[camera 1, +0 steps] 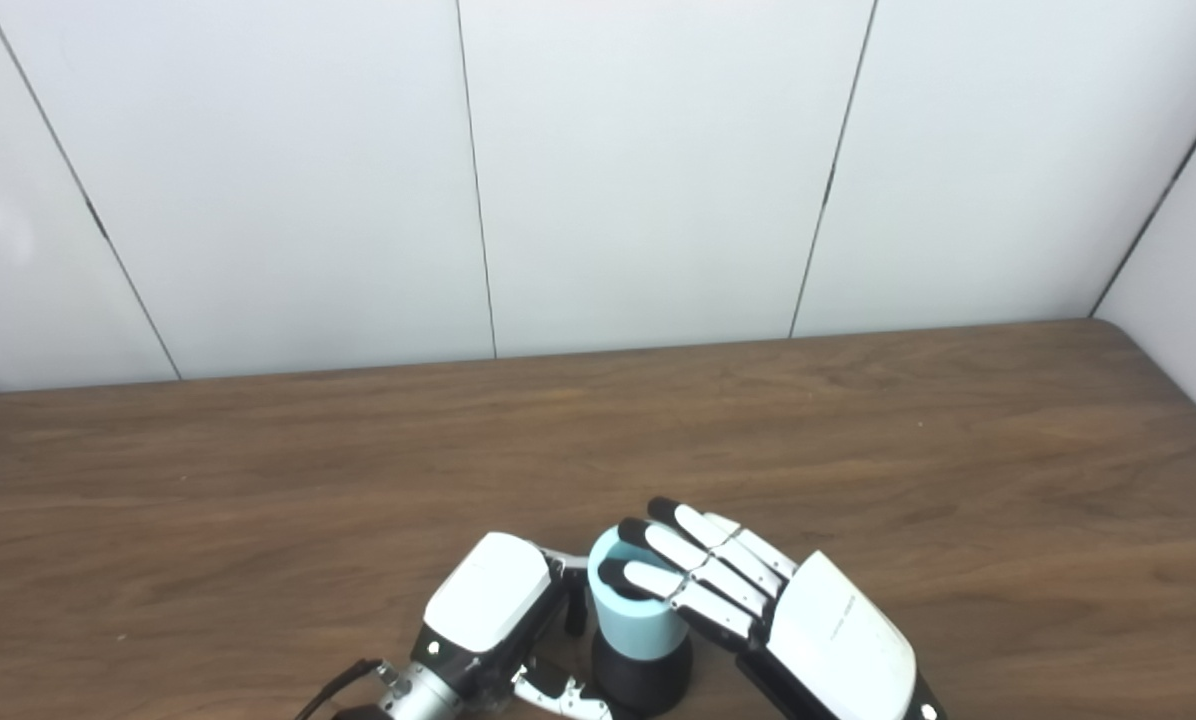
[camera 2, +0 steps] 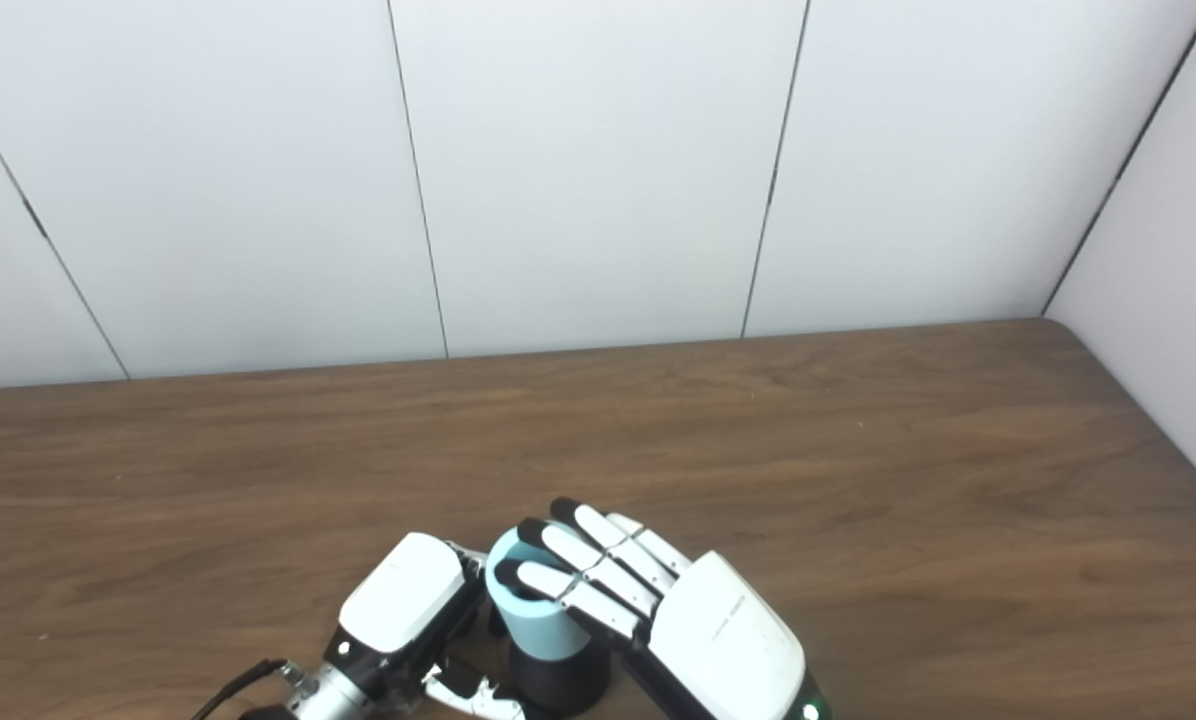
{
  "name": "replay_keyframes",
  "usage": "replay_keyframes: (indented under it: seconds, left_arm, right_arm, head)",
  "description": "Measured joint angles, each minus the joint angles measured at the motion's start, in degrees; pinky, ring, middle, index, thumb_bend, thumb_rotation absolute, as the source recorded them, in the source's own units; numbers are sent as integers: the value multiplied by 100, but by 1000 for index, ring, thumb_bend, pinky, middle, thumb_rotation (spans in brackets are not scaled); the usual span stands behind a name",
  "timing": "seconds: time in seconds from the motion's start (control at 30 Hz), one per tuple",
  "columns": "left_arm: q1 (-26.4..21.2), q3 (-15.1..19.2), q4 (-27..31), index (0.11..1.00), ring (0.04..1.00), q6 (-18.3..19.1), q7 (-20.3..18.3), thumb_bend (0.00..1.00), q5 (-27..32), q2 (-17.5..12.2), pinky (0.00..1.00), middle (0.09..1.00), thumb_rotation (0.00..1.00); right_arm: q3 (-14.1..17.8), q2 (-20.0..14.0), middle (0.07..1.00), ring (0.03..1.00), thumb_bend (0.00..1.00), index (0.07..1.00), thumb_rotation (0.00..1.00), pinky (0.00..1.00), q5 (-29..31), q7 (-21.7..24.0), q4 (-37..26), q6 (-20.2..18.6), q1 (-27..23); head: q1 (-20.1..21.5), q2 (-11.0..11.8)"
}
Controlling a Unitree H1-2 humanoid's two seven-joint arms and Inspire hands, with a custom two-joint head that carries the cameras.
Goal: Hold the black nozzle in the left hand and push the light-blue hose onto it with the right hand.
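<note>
The light-blue hose stands upright as a short tube, seated on the black nozzle at the table's near edge, centre. My left hand sits just left of it. Its fingers curl behind the tube and its thumb reaches the nozzle's base, so it is shut on the nozzle. My right hand comes in from the right. Its straight fingers lie flat across the hose's open top rim, and its thumb is hidden.
The brown wooden table stretches far and to both sides with nothing else on it. White wall panels stand behind its far edge, and a side wall closes the right corner.
</note>
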State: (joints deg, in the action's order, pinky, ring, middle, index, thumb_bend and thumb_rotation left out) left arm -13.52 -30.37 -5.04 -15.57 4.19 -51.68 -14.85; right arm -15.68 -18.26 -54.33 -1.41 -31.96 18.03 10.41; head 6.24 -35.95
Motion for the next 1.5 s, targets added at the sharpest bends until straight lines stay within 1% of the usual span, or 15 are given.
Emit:
replay_keyframes:
  seconds: [0.93, 1.13, 1.33, 1.5]
  left_arm:
    - [1, 3, 1, 479, 135, -12, 10, 524, 0, 0, 92, 471, 0]
    - [1, 4, 1, 480, 136, -12, 10, 524, 0, 0, 93, 471, 0]
    - [0, 6, 1, 479, 138, -16, 10, 524, 0, 0, 95, 471, 0]
    - [1, 11, 2, 479, 138, -17, 10, 524, 0, 0, 99, 471, 0]
  right_arm:
    - [-14, -1, 882, 944, 812, 812, 654, 868, 0, 79, -52, -36, -8]
    - [-15, -2, 877, 932, 815, 807, 655, 848, 0, 111, -75, -88, -14]
    - [-26, -3, 880, 932, 810, 811, 673, 859, -1, 176, -127, -168, -17]
    - [-34, -3, 869, 918, 815, 802, 662, 841, -1, 230, -163, -221, -36]
  head:
    - [9, -9]
    - [9, -9]
    - [9, -9]
    - [9, -17]
